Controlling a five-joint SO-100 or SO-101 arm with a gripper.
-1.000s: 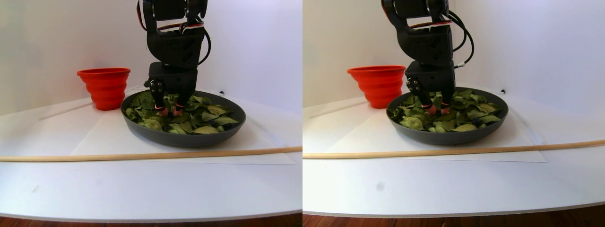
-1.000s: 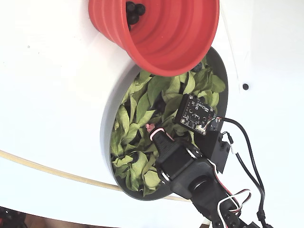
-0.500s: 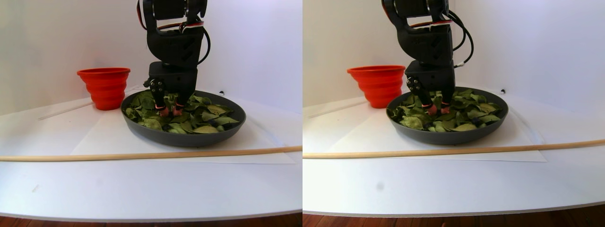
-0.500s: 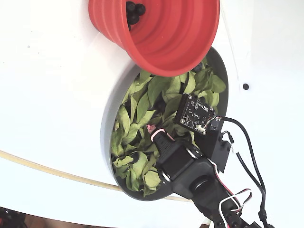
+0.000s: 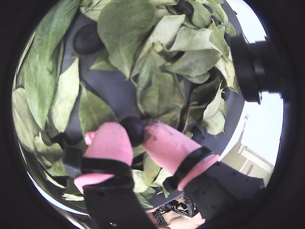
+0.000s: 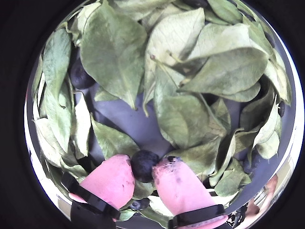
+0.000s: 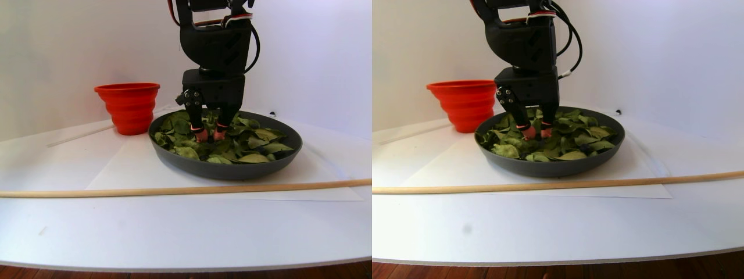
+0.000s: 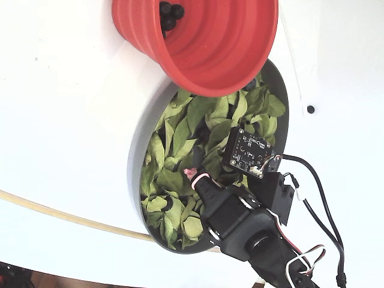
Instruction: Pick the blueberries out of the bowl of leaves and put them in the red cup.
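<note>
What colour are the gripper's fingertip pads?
Pink, clearest in a wrist view: the pads pinch a blueberry.

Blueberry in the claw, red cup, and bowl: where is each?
blueberry (image 6: 144, 165): a wrist view, its round top between the pink tips.
red cup (image 8: 204, 45): fixed view, inner ridged wall.
bowl (image 7: 232, 170): stereo pair view, front outer wall.

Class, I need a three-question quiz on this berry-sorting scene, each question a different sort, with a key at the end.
1. True or false: the gripper has its jaws shut on a blueberry.
2. Which lies beside the bowl in the stereo pair view? A) the red cup B) a green plate C) a blue box
3. Fill in: in the fixed view, the berries already in the cup number at least ____.

Key: 1 true; 2 A; 3 three.
</note>
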